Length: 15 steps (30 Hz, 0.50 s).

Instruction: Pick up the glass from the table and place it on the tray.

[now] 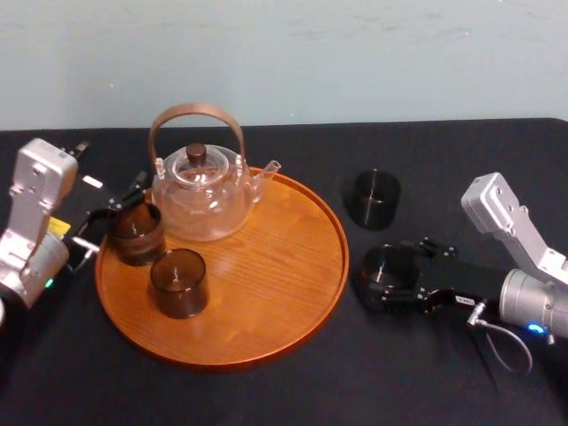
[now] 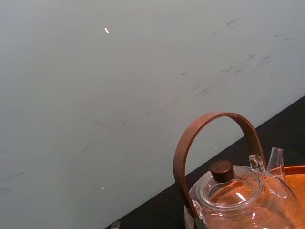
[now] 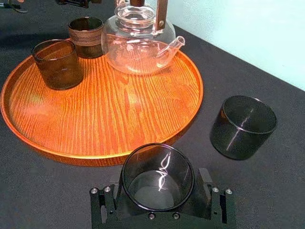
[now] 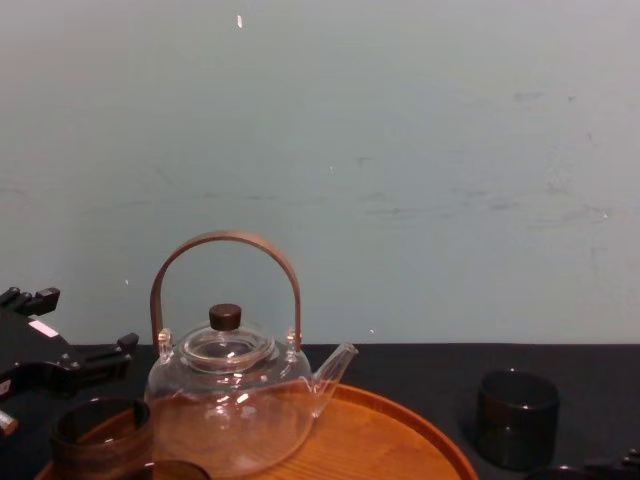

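The glass (image 1: 389,269) stands upright on the black table (image 1: 266,390), right of centre in the head view, just off the right rim of the tray (image 1: 293,293) and not yet on it. The right claw (image 3: 159,187) is open around it: in the right wrist view a black finger is on each side of the round wall low down, with the open mouth showing above them. It is a dark, thin-walled tumbler, so I judge it light, stiff, slick and breakable. A moderate squeeze across the widest part of the body suits it better than a pinch on the rim, and it should be kept level and set down softly. The right arm comes in from the lower right of the head view, its forearm low over the table and the wrist turned so the claw reaches sideways toward the tray. A second glass (image 1: 372,199) stands alone on the table above the first one in that view, well clear of the claw. On the tray are a clear teapot (image 1: 202,195) at the upper left, a banded glass (image 1: 136,232) by the left rim and a plain glass (image 1: 177,282) below it, leaving bare wood on the right half. The left claw (image 1: 111,222) sits at the tray's left rim beside the banded glass; it is open.
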Tool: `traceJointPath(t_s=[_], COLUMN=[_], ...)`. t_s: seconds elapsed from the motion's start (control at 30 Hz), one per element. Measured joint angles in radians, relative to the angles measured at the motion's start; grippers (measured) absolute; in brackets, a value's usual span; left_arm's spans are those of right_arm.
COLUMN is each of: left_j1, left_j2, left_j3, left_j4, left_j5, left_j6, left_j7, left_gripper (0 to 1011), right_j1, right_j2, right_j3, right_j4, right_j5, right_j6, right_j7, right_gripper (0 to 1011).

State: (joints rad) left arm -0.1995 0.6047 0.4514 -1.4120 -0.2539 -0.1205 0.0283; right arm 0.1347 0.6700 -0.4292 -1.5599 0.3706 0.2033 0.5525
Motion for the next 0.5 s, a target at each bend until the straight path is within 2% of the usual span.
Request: traceJointPath(t_s=[0.5], left_j1=[0.0], left_j2=[0.0], left_j3=[0.0], left_j4=[0.0], left_j5=[0.0], left_j6=[0.0], left_j7=[0.0], left_gripper=[1001], right_j1=[0.01], right_j2=[-0.008], right_j3=[-0.014], right_j4=[0.005], right_j5=[-0.011], right_j6=[0.014], right_j7=[-0.009], right_gripper=[1002])
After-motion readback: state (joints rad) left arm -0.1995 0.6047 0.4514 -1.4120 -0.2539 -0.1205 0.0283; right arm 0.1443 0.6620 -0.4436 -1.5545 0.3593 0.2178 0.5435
